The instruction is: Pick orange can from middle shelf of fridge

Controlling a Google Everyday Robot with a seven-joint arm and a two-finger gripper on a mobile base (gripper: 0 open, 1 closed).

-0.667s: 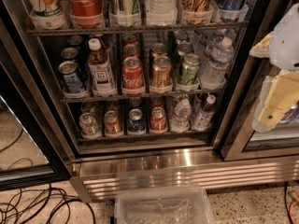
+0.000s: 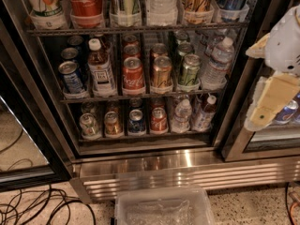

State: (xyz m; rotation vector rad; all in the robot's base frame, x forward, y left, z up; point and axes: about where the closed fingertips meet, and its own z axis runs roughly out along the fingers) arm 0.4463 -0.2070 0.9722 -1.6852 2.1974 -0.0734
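My gripper: my gripper (image 2: 273, 102) hangs at the right edge of the view, in front of the right door frame of the fridge (image 2: 187, 171). It is about level with the middle shelf (image 2: 140, 96).
Gripper state: it is spread fully open.
Orange can: the orange can (image 2: 161, 73) stands upright at the front of its lane on the middle shelf, near the centre of the rack and well to the left of my gripper. More cans stand in line behind it.
Left neighbour: a red Coca-Cola can (image 2: 133, 76) stands just beside the orange can, also at the front rail.
Right neighbour: a green can (image 2: 190, 70) stands just beside it on the other side, and past that is a clear water bottle (image 2: 216, 64).
Further left on the shelf: a white-capped bottle (image 2: 101, 71), then a blue can (image 2: 71, 77) at the end.
Rack above: the upper rack (image 2: 140, 30) carries mostly cans and a clear bottle.
Rack below: the lowest rack (image 2: 140, 136) holds small cans and small bottles in a row.
Fridge: its slatted steel base runs below the racks.
Floor: a clear plastic bin (image 2: 164, 207) sits right in front of the base, and dark cables (image 2: 33, 210) lie at the lower left.
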